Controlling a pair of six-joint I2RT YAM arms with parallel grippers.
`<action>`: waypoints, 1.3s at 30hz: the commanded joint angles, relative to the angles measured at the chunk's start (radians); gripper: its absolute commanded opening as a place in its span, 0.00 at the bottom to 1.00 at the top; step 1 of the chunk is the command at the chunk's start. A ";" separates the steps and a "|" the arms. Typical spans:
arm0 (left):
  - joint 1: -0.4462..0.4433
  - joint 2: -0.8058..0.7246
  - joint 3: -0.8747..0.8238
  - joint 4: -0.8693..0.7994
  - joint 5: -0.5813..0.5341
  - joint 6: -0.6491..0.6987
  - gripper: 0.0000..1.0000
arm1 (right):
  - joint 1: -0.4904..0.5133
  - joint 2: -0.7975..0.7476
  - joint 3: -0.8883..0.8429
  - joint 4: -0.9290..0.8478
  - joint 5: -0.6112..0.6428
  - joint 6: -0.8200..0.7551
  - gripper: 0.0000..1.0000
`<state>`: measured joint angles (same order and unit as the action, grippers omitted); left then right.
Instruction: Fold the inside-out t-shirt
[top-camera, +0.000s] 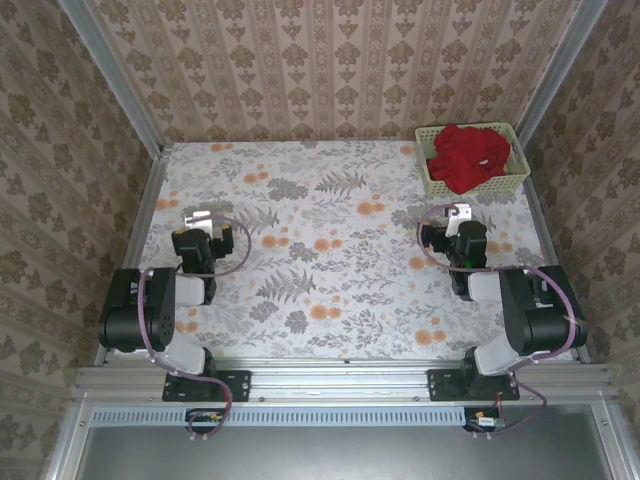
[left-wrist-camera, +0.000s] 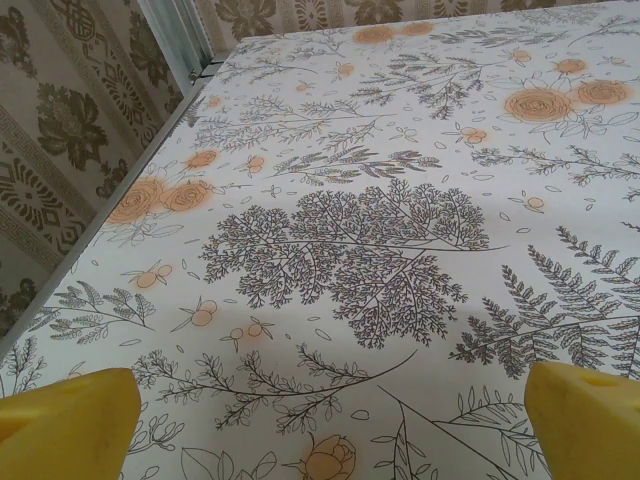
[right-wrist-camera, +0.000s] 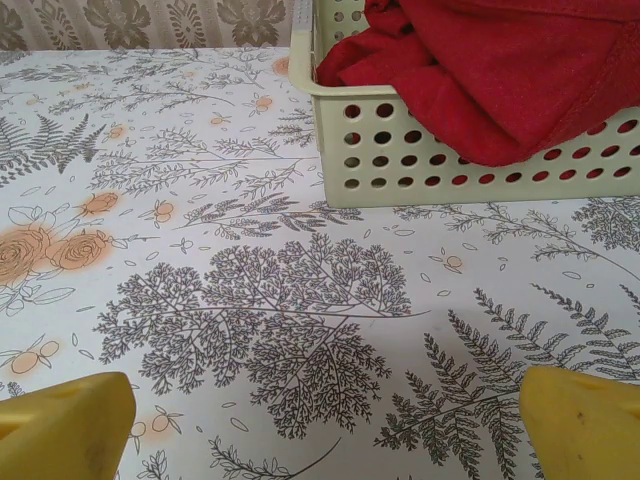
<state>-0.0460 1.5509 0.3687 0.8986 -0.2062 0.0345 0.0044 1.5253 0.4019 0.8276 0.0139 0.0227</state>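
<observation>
Overhanging pale basket (right-wrist-camera: 400, 150) rim: red t-shirt (right-wrist-camera: 500, 70).

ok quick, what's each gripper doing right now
left gripper: open, empty
right gripper: open, empty; red cloth t-shirt lies in the pale green basket

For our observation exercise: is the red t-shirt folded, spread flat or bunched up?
Bunched up: the t-shirt lies in a crumpled heap inside the basket, one part hanging over its rim.
</observation>
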 joint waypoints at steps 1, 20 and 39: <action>-0.005 -0.005 0.009 0.029 -0.008 -0.004 1.00 | -0.004 0.004 0.010 0.018 -0.008 0.013 1.00; -0.006 -0.005 0.009 0.029 -0.008 -0.004 1.00 | -0.004 0.004 0.010 0.018 -0.008 0.013 1.00; -0.010 -0.013 -0.003 0.054 -0.026 0.000 1.00 | -0.004 -0.007 0.000 0.034 -0.030 0.001 1.00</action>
<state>-0.0471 1.5509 0.3687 0.9005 -0.2081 0.0345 0.0044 1.5253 0.4019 0.8276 0.0128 0.0257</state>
